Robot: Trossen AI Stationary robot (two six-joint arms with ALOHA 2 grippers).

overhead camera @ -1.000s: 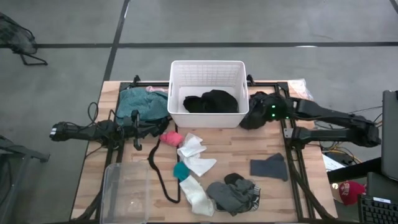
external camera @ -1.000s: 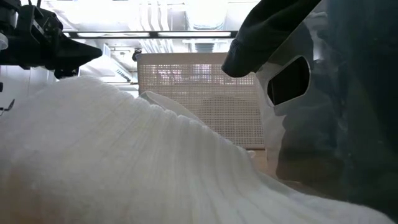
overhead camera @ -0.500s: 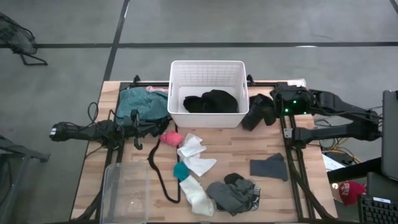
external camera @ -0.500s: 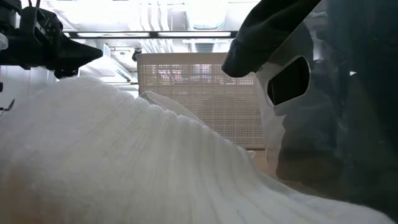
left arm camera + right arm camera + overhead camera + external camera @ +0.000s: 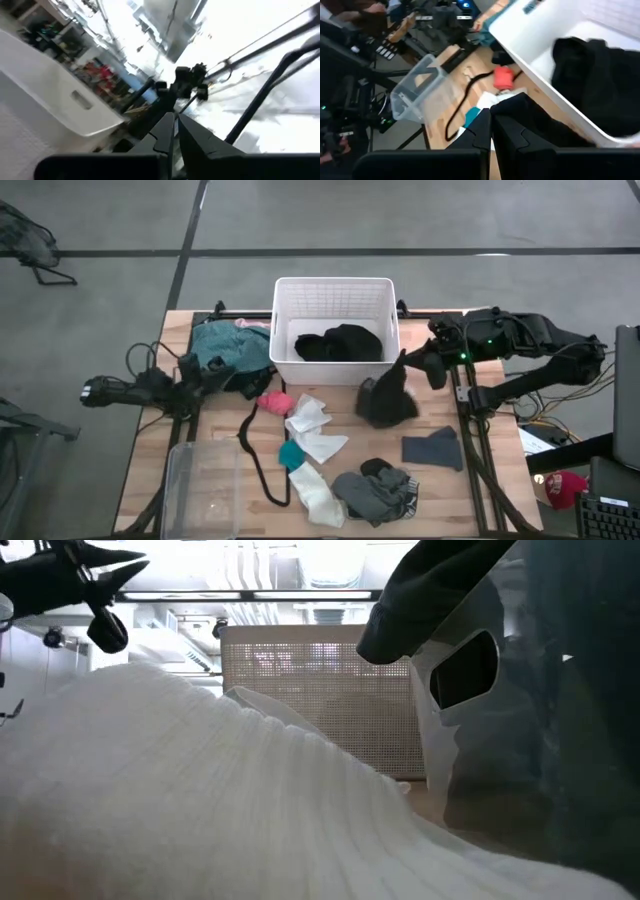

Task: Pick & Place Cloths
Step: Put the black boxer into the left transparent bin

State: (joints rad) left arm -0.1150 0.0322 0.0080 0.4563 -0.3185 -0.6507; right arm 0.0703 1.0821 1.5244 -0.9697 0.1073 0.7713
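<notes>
Black cloth (image 5: 385,398): limp, light, hanging beside the basket (image 5: 334,292); a pinch at its top edge suits it.
Right claw (image 5: 408,364): pinching it.
Left claw (image 5: 231,374): pressed together, by teal garment (image 5: 225,345).

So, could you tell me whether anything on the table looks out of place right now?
Yes: a black cloth dangles from the right gripper beside the white basket, not inside it, where another black piece already lies.
</notes>
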